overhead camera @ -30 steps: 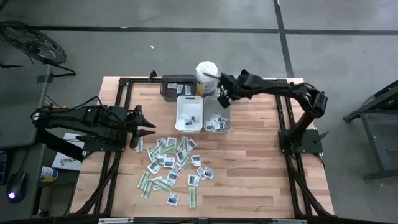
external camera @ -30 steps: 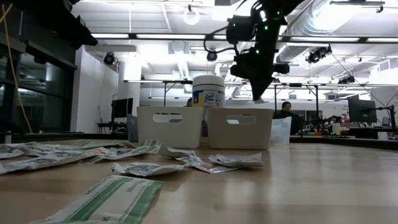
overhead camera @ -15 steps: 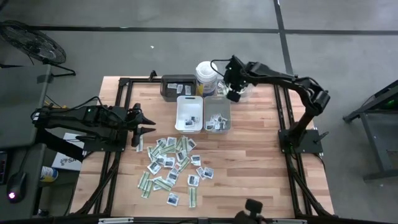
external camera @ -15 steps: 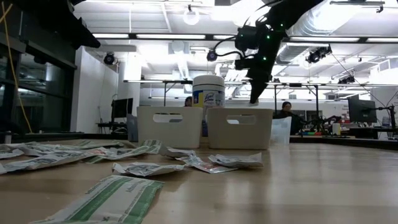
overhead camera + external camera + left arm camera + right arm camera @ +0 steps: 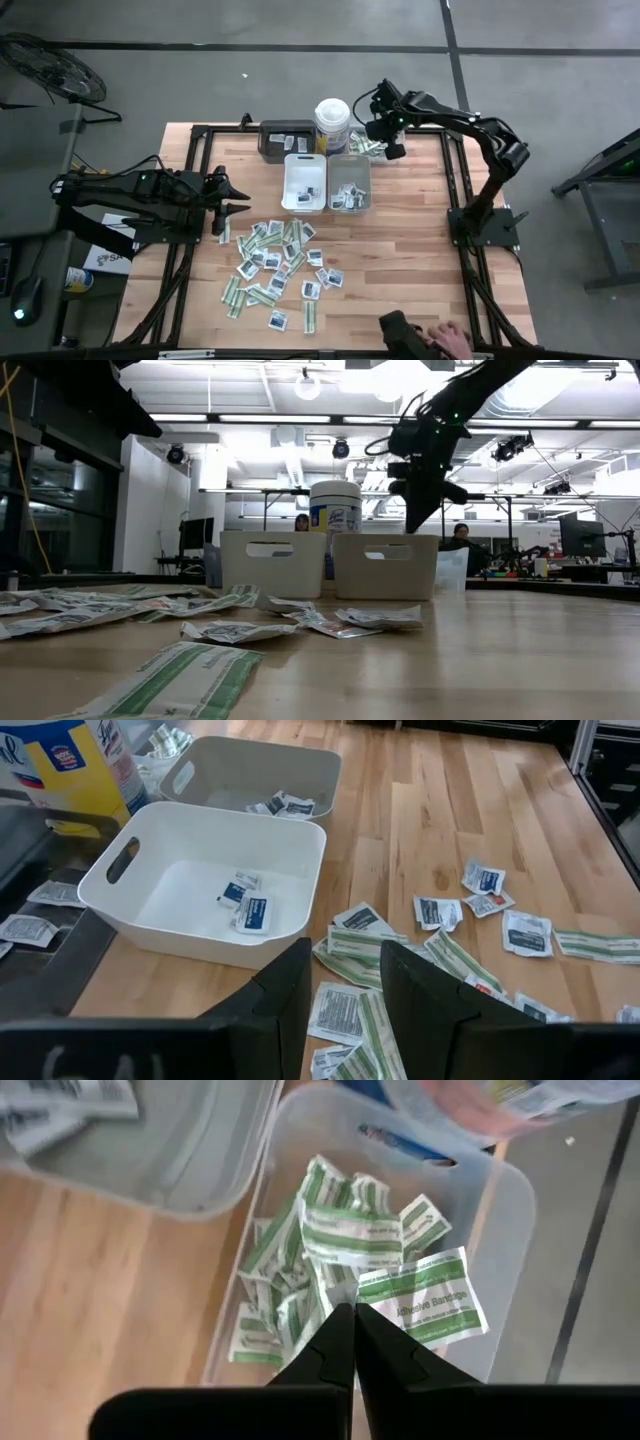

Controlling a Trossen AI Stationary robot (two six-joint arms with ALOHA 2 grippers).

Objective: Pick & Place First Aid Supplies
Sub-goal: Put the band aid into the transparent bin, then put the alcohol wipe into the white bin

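The first aid supplies (image 5: 275,265) lie as a loose pile of white sachets and green-and-white strips on the wooden table, near its middle. My right gripper (image 5: 352,1320) is shut above a clear tray (image 5: 372,147) of green strips at the far edge; in the low view it (image 5: 414,525) points steeply down. One green-and-white strip (image 5: 420,1302) sits at its fingertips. My left gripper (image 5: 345,990) waits open at the table's left (image 5: 228,203), with nothing between its fingers, facing the pile. My right gripper pinches the green-and-white strip by one end (image 5: 368,1308), only at the fingertips, coming from above and pointing down. The strip sticks out sideways from the fingers, lifted clear above the strips in the clear tray. The fingers hide the exact spot.
A white tray (image 5: 200,880) holds two sachets. A grey tray (image 5: 349,185) stands beside it, and a dark tray (image 5: 283,140) and a tall white canister (image 5: 332,122) stand behind them. A person's hand (image 5: 450,340) shows at the near edge. Bare wood lies to the right.
My right gripper has moved only a little, from near the grey tray's far corner slightly farther back, ending over the clear tray. Its wrist has rolled a good way round and it has stayed shut. A person's hand has come in at the near edge.
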